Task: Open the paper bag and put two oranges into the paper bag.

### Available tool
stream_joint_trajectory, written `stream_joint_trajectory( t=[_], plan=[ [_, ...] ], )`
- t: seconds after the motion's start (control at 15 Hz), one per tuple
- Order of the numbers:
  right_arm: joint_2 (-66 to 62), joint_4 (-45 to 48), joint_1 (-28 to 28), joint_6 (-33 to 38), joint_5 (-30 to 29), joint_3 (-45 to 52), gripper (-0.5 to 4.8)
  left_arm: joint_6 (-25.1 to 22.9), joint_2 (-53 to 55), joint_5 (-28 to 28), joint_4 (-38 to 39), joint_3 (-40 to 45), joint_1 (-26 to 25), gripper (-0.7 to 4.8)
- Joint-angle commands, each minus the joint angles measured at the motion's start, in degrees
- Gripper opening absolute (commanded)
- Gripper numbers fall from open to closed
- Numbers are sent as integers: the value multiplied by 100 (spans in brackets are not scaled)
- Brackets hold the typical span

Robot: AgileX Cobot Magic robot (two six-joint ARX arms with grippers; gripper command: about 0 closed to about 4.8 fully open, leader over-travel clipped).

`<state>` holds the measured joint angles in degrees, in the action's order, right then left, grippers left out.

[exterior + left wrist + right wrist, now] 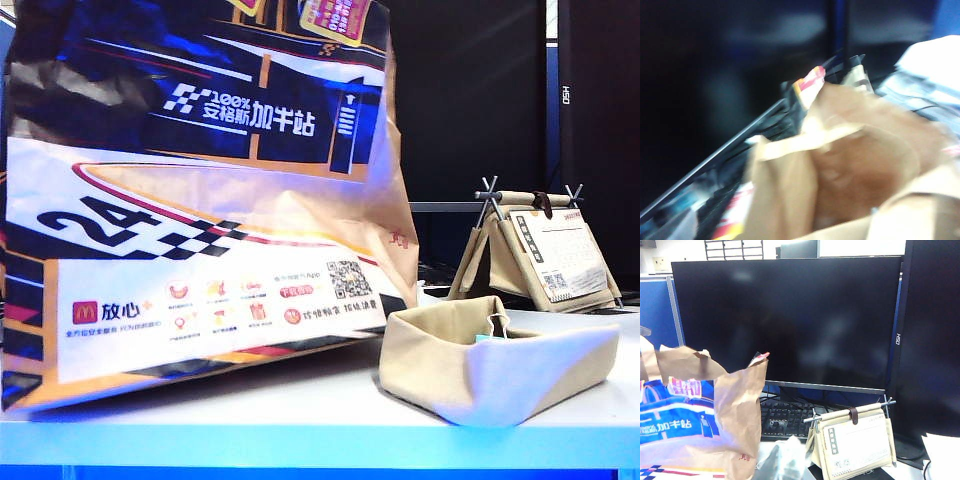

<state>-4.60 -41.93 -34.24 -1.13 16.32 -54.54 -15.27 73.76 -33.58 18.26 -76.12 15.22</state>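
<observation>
White tabletop (300, 400) bears the paper bag (200, 200), hiding any oranges; left claw unseen, state unknowable; right claw unseen, state unknowable too.

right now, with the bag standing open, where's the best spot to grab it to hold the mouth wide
Probably the crumpled top rim of the paper bag, taken from above: it stands upright, and the rim's thin free edge sticks up. Neither the left tool nor the right tool is in view.

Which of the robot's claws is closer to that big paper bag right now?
The left. Its camera looks straight down into the paper bag's open mouth, so it hangs just above. The right looks at the bag from one side, further back. Neither claw itself is visible.
</observation>
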Motion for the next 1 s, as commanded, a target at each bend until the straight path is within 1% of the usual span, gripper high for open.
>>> stream_joint_trajectory(
  t=[0.07, 0.2, 0.27, 0.33, 0.53, 0.67, 0.8, 1.0],
  plan=[
    [-7, 114, 0, 11, 7, -20, -6, 680, -37, -929, 7, -28, 2, 479],
    [-7, 144, 0, 11, 7, -20, -6, 872, -39, -1333, 149, -28, 4, 479],
    [-7, 151, -2, 92, 7, -20, -6, 990, -44, -1915, 315, -28, 4, 479],
    [-7, 151, -2, 114, 7, -20, -6, 997, -50, -1980, 424, -28, 4, 479],
    [-7, 151, -2, 177, 4, -20, -6, 907, -72, -1899, 675, -28, 2, 479],
    [-7, 149, -2, 267, 4, -20, -6, 887, -190, -1810, 634, -37, 2, 479],
    [-7, 149, -2, 291, -107, -20, -6, 684, -334, -1335, 597, -50, 2, 479],
    [-7, 146, -2, 385, -133, -20, -6, 669, -385, -1016, 706, -352, 0, 479]
  ],
)
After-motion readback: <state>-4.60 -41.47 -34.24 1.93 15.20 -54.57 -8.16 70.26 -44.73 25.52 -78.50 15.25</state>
